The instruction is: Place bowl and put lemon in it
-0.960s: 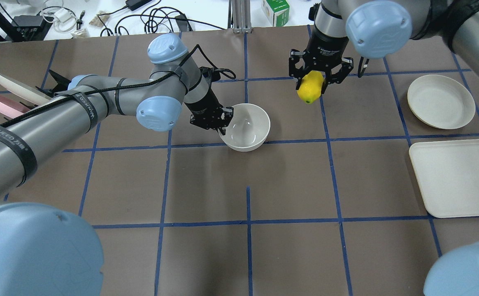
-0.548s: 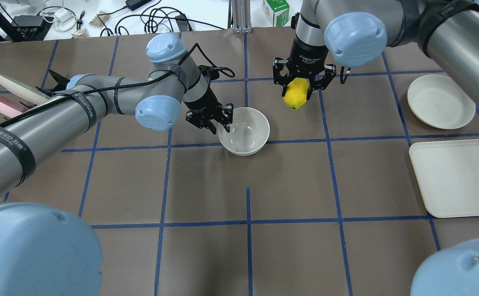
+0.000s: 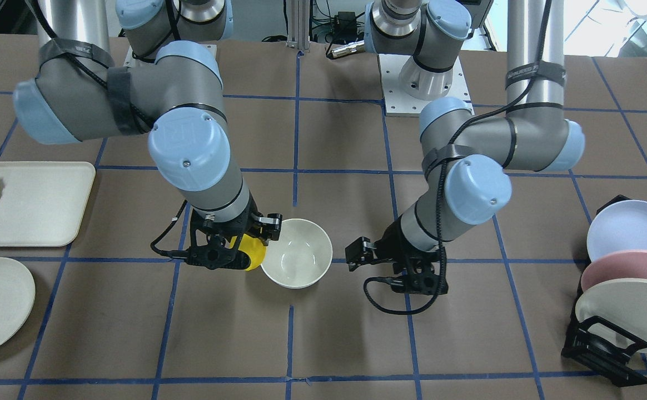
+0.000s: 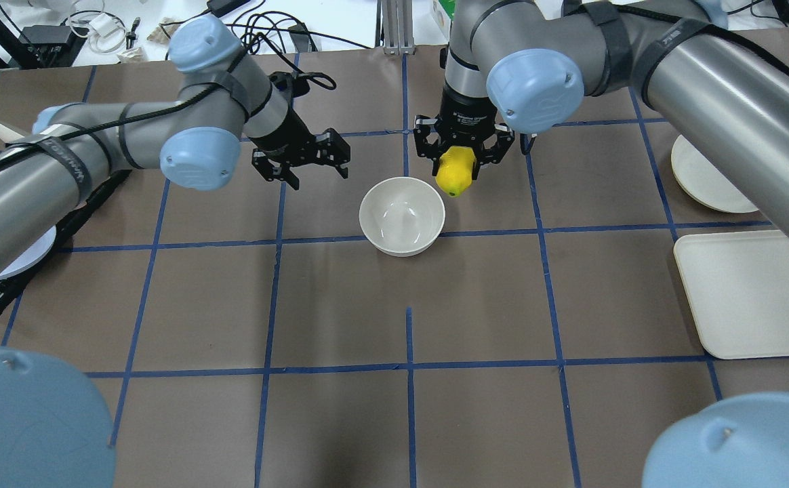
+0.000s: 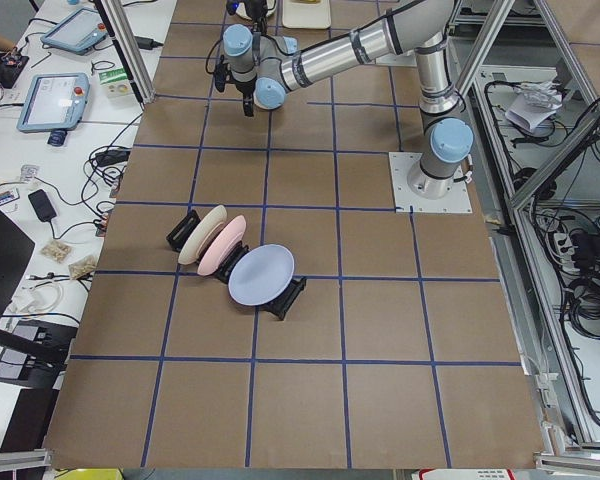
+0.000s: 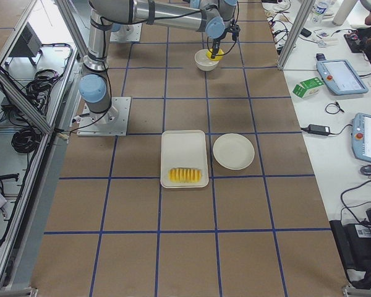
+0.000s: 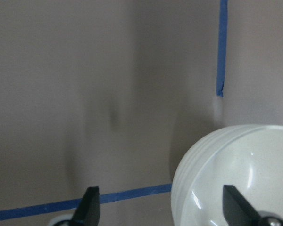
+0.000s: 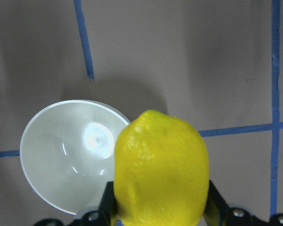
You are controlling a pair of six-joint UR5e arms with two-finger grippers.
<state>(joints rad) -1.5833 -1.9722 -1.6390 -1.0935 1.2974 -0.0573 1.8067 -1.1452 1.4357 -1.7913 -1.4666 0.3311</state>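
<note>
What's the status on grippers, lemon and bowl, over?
Left gripper open, clear of bowl. Right gripper shut on lemon, beside the bowl's rim, not in it. Nothing between lemon and bowl.

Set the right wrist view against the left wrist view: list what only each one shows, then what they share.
Only the right wrist view: the lemon, clamped in the right gripper, near the rim of the bowl rather than over its middle. Only the left wrist view: the left gripper, its jaws open with nothing between them. Both: the bowl, nothing in it, on the brown table crossed by blue tape lines.
</note>
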